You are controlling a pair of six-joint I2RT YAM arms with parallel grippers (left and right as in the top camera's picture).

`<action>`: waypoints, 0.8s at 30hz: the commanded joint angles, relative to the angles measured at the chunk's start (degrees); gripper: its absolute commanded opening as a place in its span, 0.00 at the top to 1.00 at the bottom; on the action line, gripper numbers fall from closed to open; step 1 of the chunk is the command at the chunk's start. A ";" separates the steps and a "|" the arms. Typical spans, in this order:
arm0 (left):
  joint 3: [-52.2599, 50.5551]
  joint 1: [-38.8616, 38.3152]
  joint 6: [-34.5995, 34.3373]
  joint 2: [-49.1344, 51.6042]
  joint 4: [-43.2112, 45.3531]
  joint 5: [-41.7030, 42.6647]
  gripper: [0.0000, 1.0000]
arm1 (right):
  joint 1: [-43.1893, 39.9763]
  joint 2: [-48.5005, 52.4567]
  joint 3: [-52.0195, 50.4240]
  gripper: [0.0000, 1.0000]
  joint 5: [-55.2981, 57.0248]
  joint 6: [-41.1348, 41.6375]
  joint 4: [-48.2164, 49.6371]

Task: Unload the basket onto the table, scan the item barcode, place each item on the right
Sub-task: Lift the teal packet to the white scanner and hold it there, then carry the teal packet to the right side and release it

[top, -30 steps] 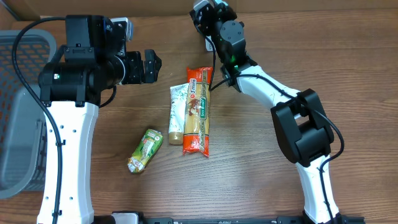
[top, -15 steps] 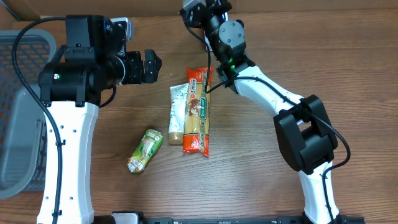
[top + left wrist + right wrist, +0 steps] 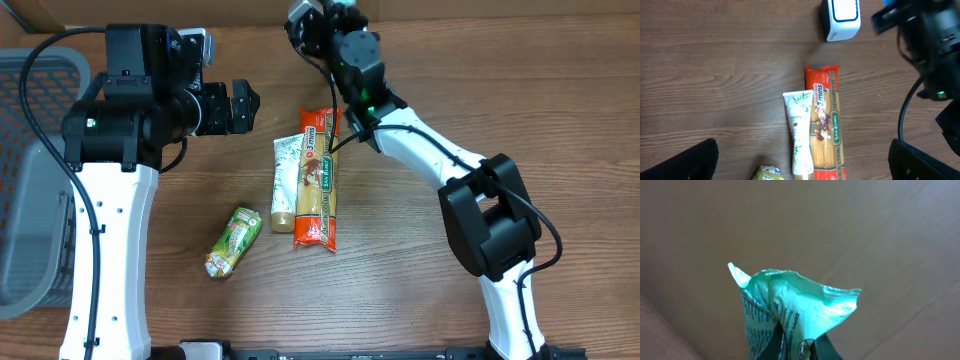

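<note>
From above, we see the right pincer (image 3: 305, 20) reached out to the far edge of the worktop (image 3: 560, 120), close to the strip of cardboard (image 3: 480, 12) there. At this size we cannot make out its jaws. The left pincer (image 3: 245, 106) hangs over the worktop to the left of the goods, its jaws spread wide and empty. A red spaghetti packet (image 3: 318, 180) lies lengthwise in the middle, with a white tube (image 3: 285, 180) touching its left side. A small green pouch (image 3: 233, 241) lies apart from both, nearer and further left. A grey basket (image 3: 25, 150) stands at the left edge.

From the left wrist, we see that pincer's two dark fingers (image 3: 685, 160) at the bottom corners, far apart, with nothing gripped. Below them lie the spaghetti packet and the tube side by side, and a corner of the green pouch shows at the bottom edge. The scanner (image 3: 840, 19), white with a dark surround, sits on the worktop just beyond the far end of the spaghetti packet, not touching it. The right arm (image 3: 935, 50) is a black blur to the scanner's right.

From the right wrist, we see the right pincer clamped tight on a green-and-white packet (image 3: 790, 300). The packet's crimped end stands up above the fingertips, off the worktop. Some of its print is clear enough to read, and behind it there is only soft brown. We cannot tell whether a barcode faces the scanner
</note>
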 commanded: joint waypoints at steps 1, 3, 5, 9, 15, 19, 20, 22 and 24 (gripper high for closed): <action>0.81 -0.09 1.07 0.24 0.02 -0.31 0.00 | 1.29 -6.12 1.16 0.96 6.01 11.50 -8.24; 0.81 -0.09 1.07 0.24 0.02 -0.28 0.01 | 1.29 -8.81 1.16 0.96 5.90 19.19 -16.90; 0.81 -0.09 1.07 0.24 0.02 -0.31 0.00 | 1.29 -12.94 1.16 0.96 4.74 28.22 -28.81; 0.81 -0.09 1.07 0.24 0.02 -0.31 0.00 | 0.76 -20.17 1.16 0.96 -1.70 37.24 -47.82; 0.81 -0.09 1.07 0.24 0.02 -0.28 0.00 | -2.80 -29.70 1.16 0.96 -5.90 46.12 -77.40; 0.81 -0.09 1.07 0.24 0.02 -0.31 0.00 | -9.33 -30.45 0.68 0.96 -5.90 51.69 -93.22; 0.81 -0.09 1.07 0.24 0.02 -0.31 0.00 | -11.39 -30.27 -0.24 0.96 -5.97 52.70 -95.56; 0.81 -0.09 1.07 0.24 0.02 -0.31 0.00 | -15.76 -29.94 -2.82 0.96 -7.15 53.77 -97.85; 0.81 -0.09 1.07 0.24 0.02 -0.31 0.00 | -19.96 -29.88 -6.05 0.96 -9.29 53.77 -97.33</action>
